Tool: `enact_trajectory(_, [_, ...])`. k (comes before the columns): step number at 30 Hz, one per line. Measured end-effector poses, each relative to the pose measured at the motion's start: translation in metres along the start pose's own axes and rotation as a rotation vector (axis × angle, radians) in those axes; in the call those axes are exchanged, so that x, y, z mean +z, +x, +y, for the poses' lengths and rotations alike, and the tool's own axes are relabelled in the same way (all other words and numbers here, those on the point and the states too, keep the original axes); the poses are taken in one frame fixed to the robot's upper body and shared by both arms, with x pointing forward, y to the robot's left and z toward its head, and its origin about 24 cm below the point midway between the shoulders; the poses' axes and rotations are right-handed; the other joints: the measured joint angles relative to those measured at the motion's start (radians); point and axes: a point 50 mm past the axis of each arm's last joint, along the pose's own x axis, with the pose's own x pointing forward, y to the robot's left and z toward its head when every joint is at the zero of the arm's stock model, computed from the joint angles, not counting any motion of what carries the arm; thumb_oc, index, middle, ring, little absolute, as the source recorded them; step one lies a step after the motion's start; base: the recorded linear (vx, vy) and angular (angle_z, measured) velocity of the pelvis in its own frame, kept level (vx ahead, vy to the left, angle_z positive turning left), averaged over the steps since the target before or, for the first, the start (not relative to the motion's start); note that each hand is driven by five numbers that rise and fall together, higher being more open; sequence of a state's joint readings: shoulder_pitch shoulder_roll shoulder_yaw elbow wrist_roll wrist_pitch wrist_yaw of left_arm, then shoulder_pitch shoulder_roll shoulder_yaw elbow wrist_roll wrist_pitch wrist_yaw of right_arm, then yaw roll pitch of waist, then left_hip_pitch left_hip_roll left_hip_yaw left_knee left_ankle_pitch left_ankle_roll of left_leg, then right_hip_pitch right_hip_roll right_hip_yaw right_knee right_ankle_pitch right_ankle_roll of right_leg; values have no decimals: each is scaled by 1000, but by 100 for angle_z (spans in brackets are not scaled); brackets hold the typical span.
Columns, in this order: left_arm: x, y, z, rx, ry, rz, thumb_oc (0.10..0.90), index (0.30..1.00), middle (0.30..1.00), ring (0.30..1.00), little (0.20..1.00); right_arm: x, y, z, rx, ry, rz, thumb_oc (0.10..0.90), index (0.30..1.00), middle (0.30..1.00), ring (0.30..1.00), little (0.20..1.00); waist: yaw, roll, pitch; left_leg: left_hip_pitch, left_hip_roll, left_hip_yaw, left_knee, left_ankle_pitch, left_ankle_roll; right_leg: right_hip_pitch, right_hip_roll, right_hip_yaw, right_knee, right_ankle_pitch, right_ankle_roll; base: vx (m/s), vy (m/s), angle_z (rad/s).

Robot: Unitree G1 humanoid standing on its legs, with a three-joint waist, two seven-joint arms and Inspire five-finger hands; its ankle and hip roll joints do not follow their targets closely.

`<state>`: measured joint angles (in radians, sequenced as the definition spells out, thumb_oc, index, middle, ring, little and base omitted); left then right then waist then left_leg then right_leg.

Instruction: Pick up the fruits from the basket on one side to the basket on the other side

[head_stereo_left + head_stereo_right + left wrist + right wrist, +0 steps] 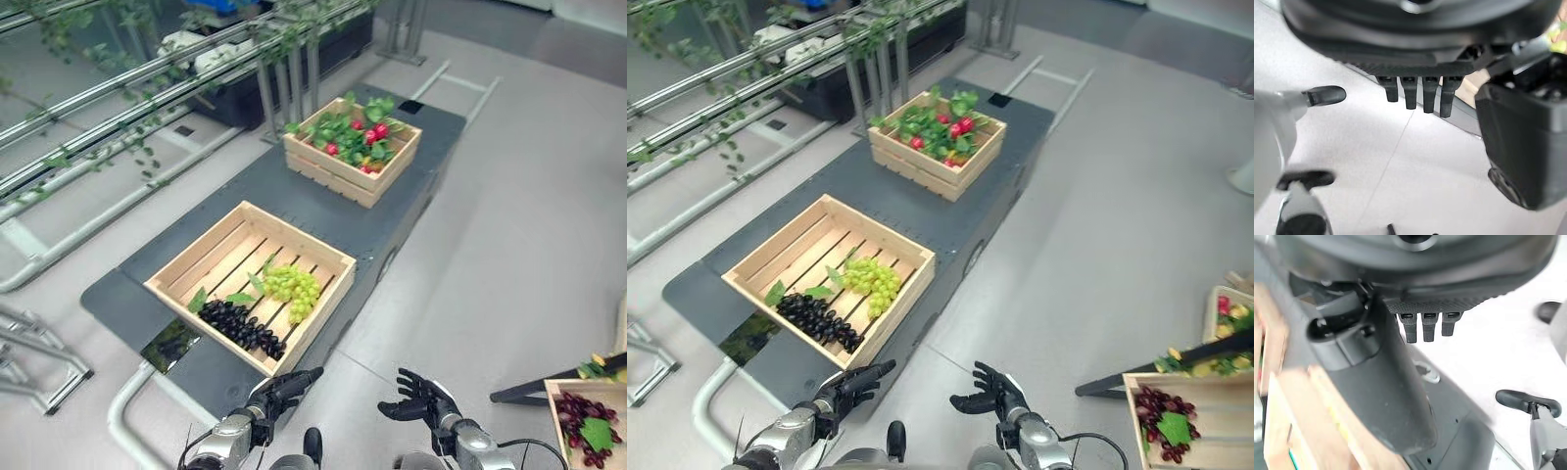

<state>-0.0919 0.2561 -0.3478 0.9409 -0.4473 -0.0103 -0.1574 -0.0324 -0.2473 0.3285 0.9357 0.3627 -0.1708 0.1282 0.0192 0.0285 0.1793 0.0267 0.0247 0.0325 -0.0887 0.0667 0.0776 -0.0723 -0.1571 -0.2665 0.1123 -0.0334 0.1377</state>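
With the left hand and right hand both slack-fingered and empty at bottom centre, the green grapes in the near crate look light and knobbly (likely plastic), best pinched near the stem.

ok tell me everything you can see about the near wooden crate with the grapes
The near crate is a shallow, pale wooden box with slatted floor and walls, sitting flat on the dark grey platform. Its far half is bare. Green grapes and black grapes, with a few green leaves, lie at its near end. Neither hand touches it.
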Motion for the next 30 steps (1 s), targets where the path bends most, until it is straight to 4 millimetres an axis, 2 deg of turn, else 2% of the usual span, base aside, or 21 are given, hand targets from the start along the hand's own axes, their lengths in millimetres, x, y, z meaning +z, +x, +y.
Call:
enact_trajectory(2, [0, 0, 1, 8, -3, -1, 800, 900, 900, 900, 900, -2, 0, 2, 6, 2, 1, 800, 900, 900, 900, 900, 0, -10, -2, -10, -6, -45, 0, 1, -17, -6, 3, 48, -132, 39, 20, 187, -128, 89])
enact_trajectory(3, [-1, -1, 2, 10, -3, -2, 800, 900, 900, 900, 900, -4, -1, 2, 5, 9, 7, 800, 900, 900, 900, 900, 3, -32, -5, -12, -19, -90, 0, -4, -31, 1, 0, 99, -210, 63, 26, 212, -128, 102])
enact_trajectory(4, [-1, -2, 6, 17, -1, -6, 800, 900, 900, 900, 900, -6, -2, 4, 6, 19, 11, 800, 900, 900, 900, 900, -4, -52, -5, -12, -31, -103, 2, -4, -42, 5, -10, 128, -209, 62, 25, 151, -80, 138])
enact_trajectory(5, [-2, -3, 9, 24, -3, -11, 800, 900, 900, 900, 900, -13, -4, 4, 2, 29, 26, 800, 900, 900, 900, 900, -4, -85, -8, -12, -44, -101, 15, -10, -70, 24, -22, 143, -186, 132, 18, 152, -91, 117])
enact_trajectory(7, [-7, -6, 6, 7, -42, -25, 800, 900, 900, 900, 900, -17, -7, -2, -15, 24, 37, 800, 900, 900, 900, 900, 11, -77, -14, -32, -15, -35, 69, -46, -83, 35, 9, 143, -166, 116, -1, 255, -210, 78])
enact_trajectory(8, [-11, -8, 5, 1, -59, -31, 800, 900, 900, 900, 900, -13, -7, -5, -22, 23, 18, 800, 900, 900, 900, 900, 9, -74, -13, -45, 0, -33, 87, -56, -91, 38, 20, 146, -144, 96, -3, 213, -204, 46])
enact_trajectory(11, [-12, -9, 0, -25, -69, -46, 800, 900, 900, 900, 900, -9, -9, -13, -51, 51, -20, 800, 900, 900, 900, 900, -5, -65, -6, -29, 30, -118, 75, -61, -99, 37, 42, 161, -41, 39, -25, 211, -305, 63])
enact_trajectory(12, [-11, -8, -3, -32, -71, -51, 800, 900, 900, 900, 900, -7, -9, -16, -60, 54, -28, 800, 900, 900, 900, 900, -12, -49, 3, -15, 45, -142, 64, -58, -102, 15, 53, 170, 29, 26, -35, 135, -290, 48])
enact_trajectory(13, [-11, -8, -5, -45, -70, -58, 800, 900, 900, 900, 900, -5, -10, -18, -65, 51, -38, 800, 900, 900, 900, 900, -17, -23, 11, 2, 66, -188, 58, -53, -102, -24, 79, 222, 83, -2, -34, 149, -372, 66])
enact_trajectory(14, [-8, -10, 0, -40, -61, -76, 800, 900, 900, 900, 900, -6, -10, -14, -55, 53, -45, 800, 900, 900, 900, 900, -24, -32, 5, -19, 60, -218, 63, -53, -104, -9, 85, 268, -14, 5, -24, 138, -345, 79])
enact_trajectory(15, [-3, -11, 4, -32, -55, -92, 800, 900, 900, 900, 900, -5, -9, -11, -49, 59, -48, 800, 900, 900, 900, 900, -30, -50, 7, -37, 51, -243, 72, -56, -115, -12, 84, 290, -30, 8, -20, 175, -429, 126])
enact_trajectory(16, [6, -11, 12, -15, -35, -115, 800, 900, 900, 900, 900, -8, -8, -5, -38, 75, -43, 800, 900, 900, 900, 900, -46, -88, 6, -56, 42, -262, 75, -57, -117, 2, 83, 322, -57, 24, -4, 190, -408, 155])
enact_trajectory(19, [16, -10, 6, -36, -31, -159, 800, 900, 900, 900, 900, -8, -10, -11, -57, 99, -45, 800, 900, 900, 900, 900, -32, -48, 23, -54, 108, -210, 53, -79, -85, 39, 126, 272, -79, 3, -56, 187, -374, 106])
enact_trajectory(21, [9, -12, 0, -59, -16, -149, 800, 900, 900, 900, 900, -1, -10, -18, -64, 80, -63, 800, 900, 900, 900, 900, -30, -20, 20, -47, 99, -163, 119, -80, -80, 73, 132, 242, -95, 6, -57, 128, -286, 50])
enact_trajectory(22, [8, -12, -5, -86, 50, -139, 800, 900, 900, 900, 900, 2, -13, -22, -70, 73, -82, 800, 900, 900, 900, 900, -43, -13, 20, -36, 112, -134, 103, -60, -116, 93, 133, 207, -105, 6, -66, 72, -192, 64])
enact_trajectory(23, [10, -12, -8, -105, 85, -144, 800, 900, 900, 900, 900, 6, -13, -24, -73, 70, -92, 800, 900, 900, 900, 900, -42, -2, 14, -33, 116, -123, 98, -43, -132, 107, 138, 194, -114, 4, -69, 68, -215, 66])
enact_trajectory(25, [20, -13, -13, -166, 166, -169, 800, 900, 900, 900, 900, 10, -14, -25, -79, 92, -118, 800, 900, 900, 900, 900, -42, -10, 15, -48, 112, -98, 98, -14, -170, 138, 140, 146, -155, 7, -69, -7, -87, 68])
enact_trajectory(26, [26, -14, -16, -195, 205, -182, 800, 900, 900, 900, 900, 10, -15, -25, -81, 92, -122, 800, 900, 900, 900, 900, -48, -12, 14, -58, 111, -81, 94, -8, -169, 147, 134, 114, -168, 10, -73, -88, 31, 125])
enact_trajectory(27, [40, -15, -22, -265, 300, -218, 800, 900, 900, 900, 900, 10, -17, -26, -91, 95, -127, 800, 900, 900, 900, 900, -59, -17, 13, -76, 104, -31, 70, 23, -149, 150, 129, 60, -180, 9, -75, -114, 82, 109])
enact_trajectory(29, [60, -19, -33, -356, 426, -266, 800, 900, 900, 900, 900, 9, -19, -31, -105, 89, -126, 800, 900, 900, 900, 900, -56, -6, 13, -87, 93, 56, 20, 65, -95, 137, 122, 22, -180, 7, -76, -83, 138, 93])
enact_trajectory(30, [67, -22, -36, -387, 481, -279, 800, 900, 900, 900, 900, 11, -19, -33, -111, 85, -131, 800, 900, 900, 900, 900, -58, 2, 14, -95, 95, 69, 12, 68, -87, 132, 120, 5, -180, 7, -76, 3, 155, 62])
